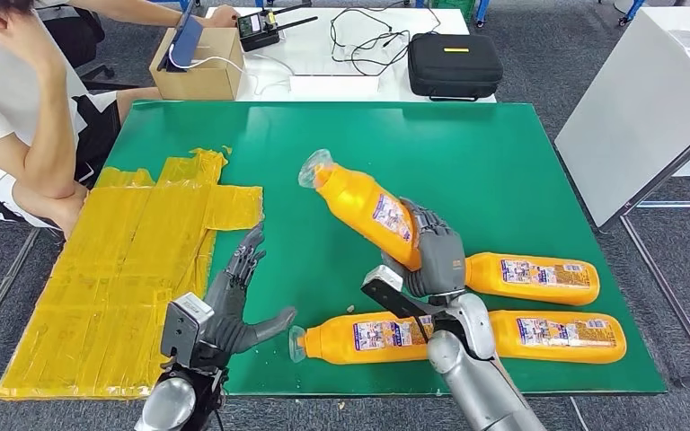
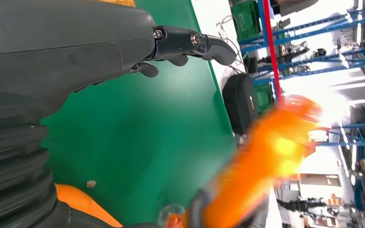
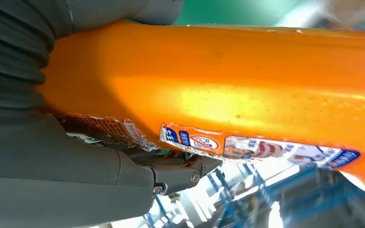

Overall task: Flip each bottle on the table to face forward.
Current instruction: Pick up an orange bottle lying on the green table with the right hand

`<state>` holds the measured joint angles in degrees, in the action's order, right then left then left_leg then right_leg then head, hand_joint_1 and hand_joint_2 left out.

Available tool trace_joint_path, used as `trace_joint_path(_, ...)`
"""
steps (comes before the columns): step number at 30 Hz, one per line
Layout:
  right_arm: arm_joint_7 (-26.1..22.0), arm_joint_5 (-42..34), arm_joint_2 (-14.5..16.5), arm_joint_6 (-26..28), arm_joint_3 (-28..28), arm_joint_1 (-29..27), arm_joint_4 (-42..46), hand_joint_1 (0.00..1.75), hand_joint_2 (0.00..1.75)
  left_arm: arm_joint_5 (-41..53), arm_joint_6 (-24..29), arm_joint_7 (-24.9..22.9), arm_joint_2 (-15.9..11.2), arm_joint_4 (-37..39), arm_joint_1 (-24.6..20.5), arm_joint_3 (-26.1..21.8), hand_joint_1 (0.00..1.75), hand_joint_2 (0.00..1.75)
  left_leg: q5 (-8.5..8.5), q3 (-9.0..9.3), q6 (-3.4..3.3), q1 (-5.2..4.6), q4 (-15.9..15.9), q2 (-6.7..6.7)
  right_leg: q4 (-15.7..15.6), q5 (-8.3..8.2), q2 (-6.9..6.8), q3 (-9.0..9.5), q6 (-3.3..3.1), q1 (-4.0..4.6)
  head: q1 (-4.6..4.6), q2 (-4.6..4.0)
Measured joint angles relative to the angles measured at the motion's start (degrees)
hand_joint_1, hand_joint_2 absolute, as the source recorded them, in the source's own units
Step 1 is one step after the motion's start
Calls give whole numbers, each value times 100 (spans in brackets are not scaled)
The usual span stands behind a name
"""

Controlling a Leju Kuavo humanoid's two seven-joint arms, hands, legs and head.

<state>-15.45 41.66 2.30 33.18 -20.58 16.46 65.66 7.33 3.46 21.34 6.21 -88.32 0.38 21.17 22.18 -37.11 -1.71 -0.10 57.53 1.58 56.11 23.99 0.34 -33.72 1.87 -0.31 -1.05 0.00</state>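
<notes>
nearest the robot, the left hand [image 1: 234, 310] is seen high over the green table [image 1: 494, 162], its fingers spread apart and nothing held in it, with the fingertips lying close to the edge of the yellow taped sheet [image 1: 126, 269]. just beside its thumb, a bottle lying on the table [image 1: 364, 338] is found with its clear cap toward the left hand and its label facing up. a second lying bottle [image 1: 561, 337] is placed in line with it toward the right, partly hidden by the right forearm, and a third lying bottle [image 1: 535, 278] is set just behind that one, also label up. the right hand [image 1: 436, 260] is closed around the lower end of the held bottle [image 1: 364, 202], which is lifted off the table and tilted, its clear cap pointing up and away toward the left. in the right wrist view the held bottle's orange body and torn label are seen pressed against the palm. in the left wrist view the same bottle appears as an orange blur beyond the spread fingers [image 2: 209, 42]. farther back, a cardboard box [image 1: 198, 67], a black case [image 1: 454, 65] and cables are laid on a white table [image 1: 323, 54]. at the far left a seated person [image 1: 27, 117] is seen with one arm resting near the yellow sheet.
</notes>
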Motion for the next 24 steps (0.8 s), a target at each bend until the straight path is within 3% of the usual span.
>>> trace_joint_path(3, -381, -484, 151, -33, 167, -356, 644, 175, 175, 9, 18, 5, -6, 0, -5, 78, 0, 175, 1, -2, 0, 0, 0, -2, 0, 0, 0, -2, 0, 0, -1, 0)
trace_joint_path(17, -605, -758, 347, -79, 310, -1171, 2026, 171, 175, 218, 157, 22, -43, -165, -3, 163, 0, 175, 2, -5, 1, 0, 0, -1, 0, 0, 0, -6, 0, -1, -1, 0)
trace_joint_path(24, -967, -1803, 385, -1062, 249, -1478, 2186, 173, 175, 56, 66, 14, -60, -279, 5, 287, 0, 175, 2, -7, 2, 0, -1, -1, 0, 1, 0, -7, 0, 0, 0, 0)
